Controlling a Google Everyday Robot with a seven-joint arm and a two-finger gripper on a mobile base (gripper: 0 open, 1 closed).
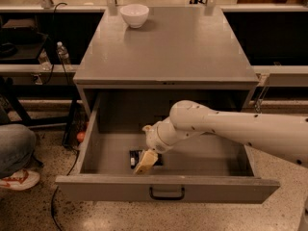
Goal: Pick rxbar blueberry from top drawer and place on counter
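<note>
The top drawer [163, 189] is pulled open, with its dark handle at the front centre. The rxbar blueberry [135, 157], a dark flat bar with white lettering, lies on the drawer floor near the front, left of centre. My gripper [145, 161] reaches down into the drawer from the right and sits right over the bar, covering its right part. The grey counter [173, 42] tops the cabinet above the drawer.
A white bowl [134, 14] stands at the counter's back left. A person's knee and shoe [17, 177] are at the left on the floor. A water bottle [62, 54] stands on the shelf at left. Black shelving flanks the cabinet.
</note>
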